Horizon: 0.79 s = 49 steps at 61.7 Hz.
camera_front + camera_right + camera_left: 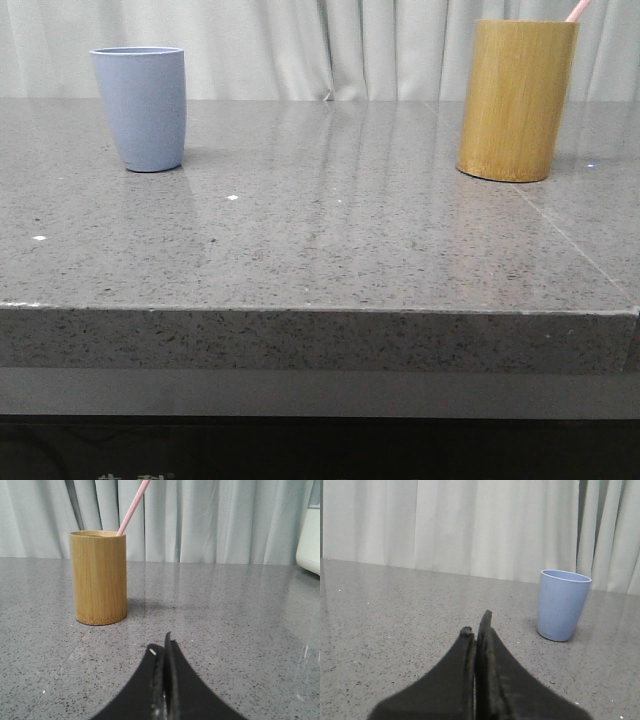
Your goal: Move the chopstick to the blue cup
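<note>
The grey-blue cup [140, 108] stands upright at the back left of the grey stone table, also in the left wrist view as the blue cup [562, 605]. A pale pink chopstick [132, 507] leans out of the yellow-brown bamboo holder [99, 577]; in the front view only the chopstick's tip [577, 10] shows above the bamboo holder [516, 100] at the back right. My left gripper [476, 625] is shut and empty, well short of the blue cup. Short of the holder, my right gripper [161, 647] is likewise shut with nothing in it. Neither gripper appears in the front view.
The table's front edge [320, 310] runs across the front view. Pale curtains [330, 45] hang behind the table. A white object [310, 535] stands at the edge of the right wrist view, away from the holder.
</note>
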Available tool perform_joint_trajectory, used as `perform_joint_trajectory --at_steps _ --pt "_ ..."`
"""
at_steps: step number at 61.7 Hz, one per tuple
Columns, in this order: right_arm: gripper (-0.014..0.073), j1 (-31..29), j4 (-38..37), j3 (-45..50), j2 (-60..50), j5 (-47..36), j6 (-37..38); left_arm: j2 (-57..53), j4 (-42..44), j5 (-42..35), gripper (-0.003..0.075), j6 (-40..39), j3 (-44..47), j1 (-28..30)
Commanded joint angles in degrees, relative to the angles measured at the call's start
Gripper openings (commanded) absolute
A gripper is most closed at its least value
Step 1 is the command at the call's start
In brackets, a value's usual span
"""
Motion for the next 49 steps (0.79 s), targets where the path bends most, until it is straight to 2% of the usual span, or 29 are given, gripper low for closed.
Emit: perform_joint_trajectory --at_steps 1,10,19,37,49 --pt "-0.0117 -0.3 -0.4 -0.4 -1.2 -5.3 -0.3 -1.3 0.1 -5.4 -0.0019 -0.3 0.0 0.0" --pt "-0.0117 -0.3 -0.3 -5.6 -1.2 -3.5 -0.3 -1.1 0.1 -2.7 -0.0019 -0.3 -5.7 0.0" --pt "-0.0117 -0.3 -0.3 -16.6 0.7 4.0 -0.3 1.6 1.3 3.5 -0.0019 -0.3 -16.9 0.0" --pt "-0.0117 -0.3 -1.7 -38.3 15.0 21.7 -0.3 17.0 1.8 21.7 -0.0019 -0.3 -41.1 0.0" --pt "-0.0117 -0.2 -1.7 -47.1 25.5 31.6 -0.3 27.4 1.8 30.0 -0.0019 -0.3 -49.6 0.0"
